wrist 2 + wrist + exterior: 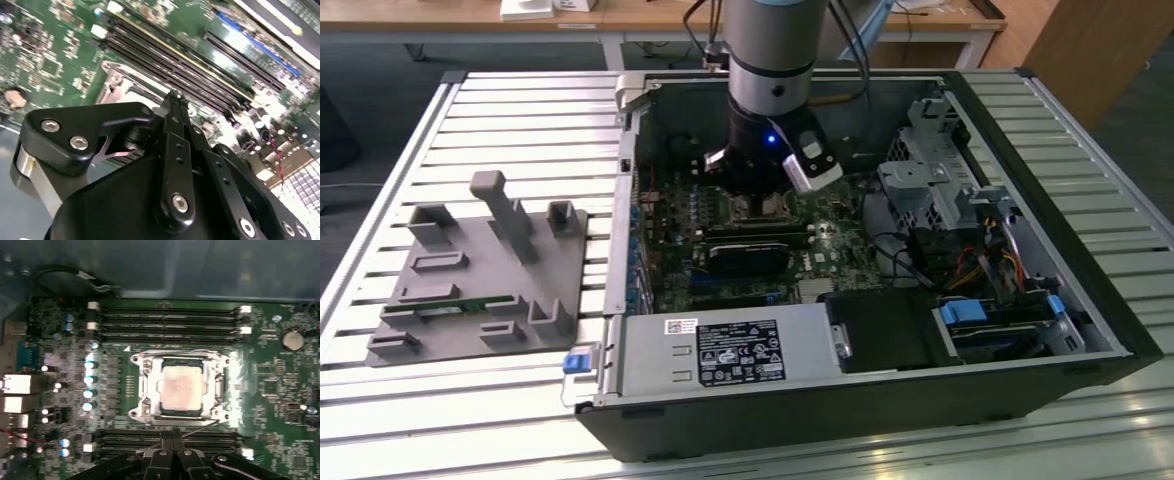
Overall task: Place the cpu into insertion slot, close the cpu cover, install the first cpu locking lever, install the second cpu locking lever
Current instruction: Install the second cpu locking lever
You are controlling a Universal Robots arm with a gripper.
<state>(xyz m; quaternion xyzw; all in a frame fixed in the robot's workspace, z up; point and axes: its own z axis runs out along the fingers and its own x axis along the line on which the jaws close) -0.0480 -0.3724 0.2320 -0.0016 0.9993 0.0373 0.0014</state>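
**Now hovering at the socket's edge with fingertips pressed together**

Reaching straight down into the open computer case (854,400) in the exterior view, and carrying the gripper (755,198) low above the motherboard (834,255), in the far half of the case. Keeping the two fingers together, tip against tip, in both wrist views, with nothing plainly seen between them; showing the gripper (173,432) in the first wrist view just beside the socket's edge, and the gripper (175,98) in the second wrist view poised above the long dark memory slots (200,65).

Finding the cpu (182,390) lying flat inside the insertion slot (182,412), pale metallic face up, square to the rim. Noting the cpu cover (145,390) lying down flat around the chip, its silver frame bordering all four sides and leaving the face bare through the cut-out. Picking out a thin locking lever (200,426) running slantwise along the socket edge nearest the fingertips, very near them; being unable to tell whether touching or just apart.

Passing over rows of memory slots (165,320) on the socket's other side, and a round coin battery (292,339) well apart from the socket.

Resting beside the case, at the exterior view's left, a grey fixture block (480,270) on the slatted table (400,420), well apart from the arm
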